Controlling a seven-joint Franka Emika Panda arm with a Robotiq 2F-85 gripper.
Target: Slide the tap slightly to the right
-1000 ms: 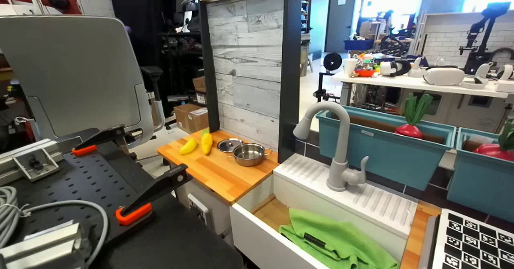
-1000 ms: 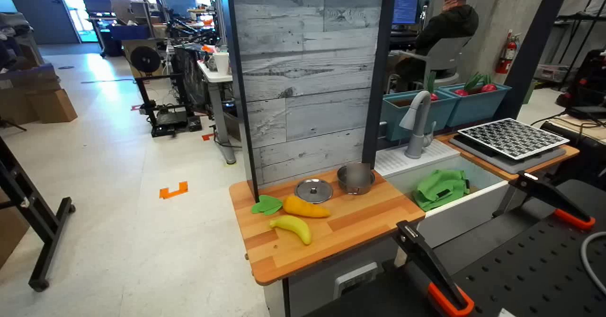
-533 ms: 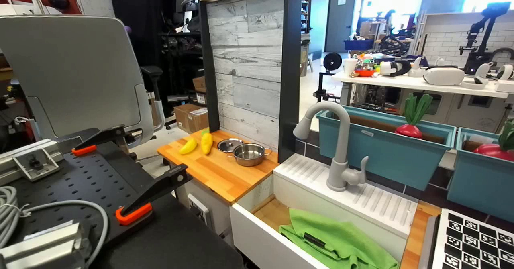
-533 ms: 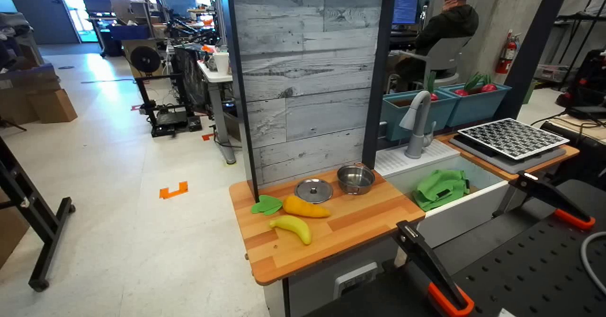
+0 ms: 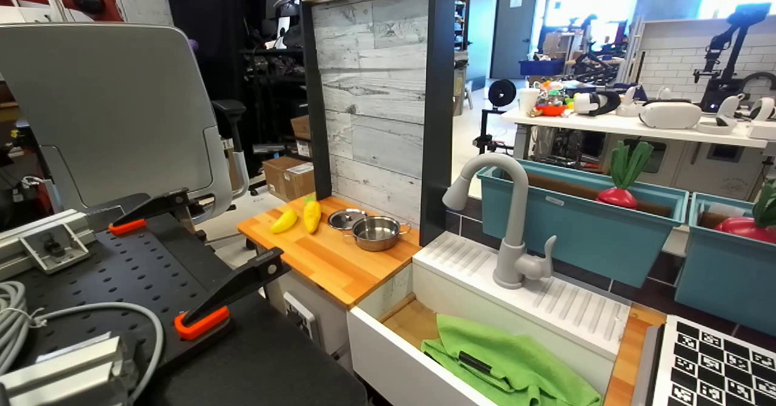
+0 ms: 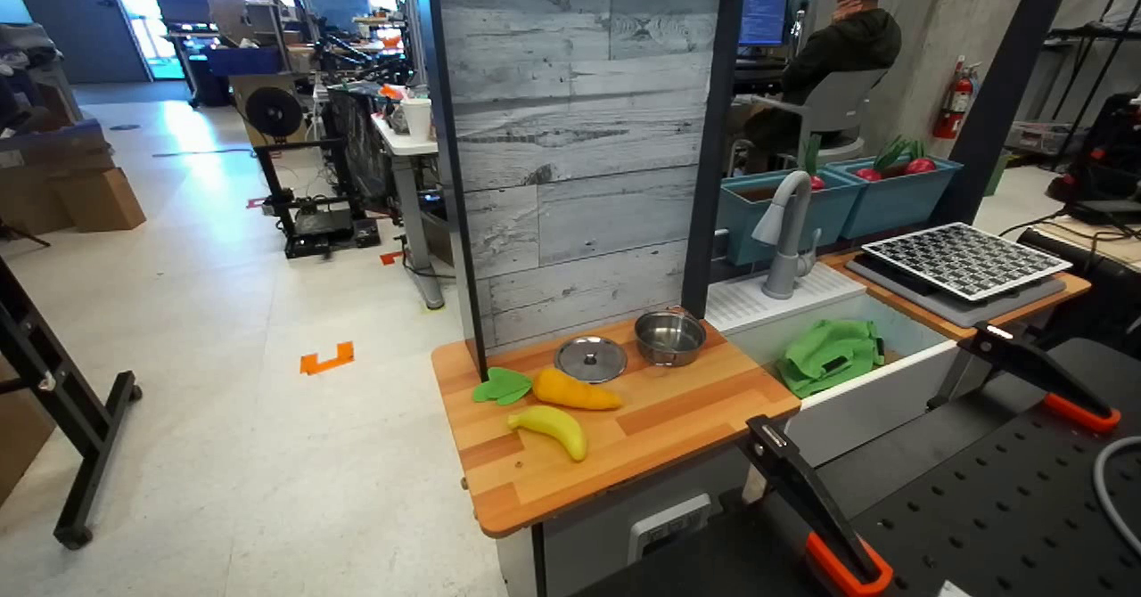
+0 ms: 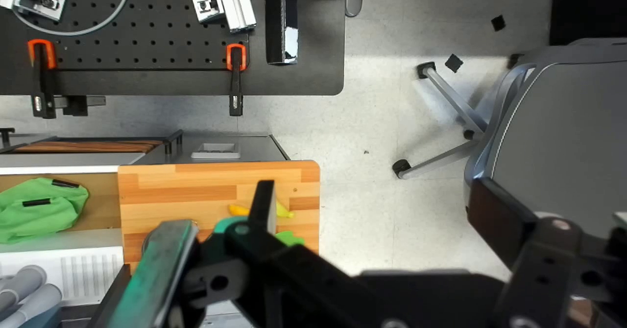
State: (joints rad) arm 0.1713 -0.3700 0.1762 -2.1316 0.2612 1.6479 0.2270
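Workshop clutter all round, wooden counter (image 6: 677,432) and white sink (image 5: 388,363) up front. Change over the last second: none I could make out. The tap (image 5: 516,224) stood upright just where it was, on the ribbed ledge (image 5: 585,316) behind the sink. Cloth (image 5: 527,357) in the sink, pot (image 5: 376,245), lid (image 6: 590,363), carrot (image 6: 575,390) and banana (image 6: 554,422) on the counter: unmoved too. For the task, that meant no visible start on the slide; I'd have logged it as pre-contact, progress about nil.

The gripper (image 7: 377,198) was spread wide, with floor (image 7: 367,230) showing between its fingers (image 7: 263,200) and nothing held. Only the wrist view caught it. Both exterior views missed it, and with nothing older from the wrist to compare, I couldn't say whether it was travelling. That same view had the tap only as cropped grey tubes low at the left edge, well off from the fingers, so a fair reach probably remained. Gripper parts hid most of the pot there.

Both exterior views gave the tap whole, base to spout. In an exterior view its lever (image 5: 550,254) was plain, and ribs ran either side of the base; a seated person (image 6: 842,49) showed in an exterior view.
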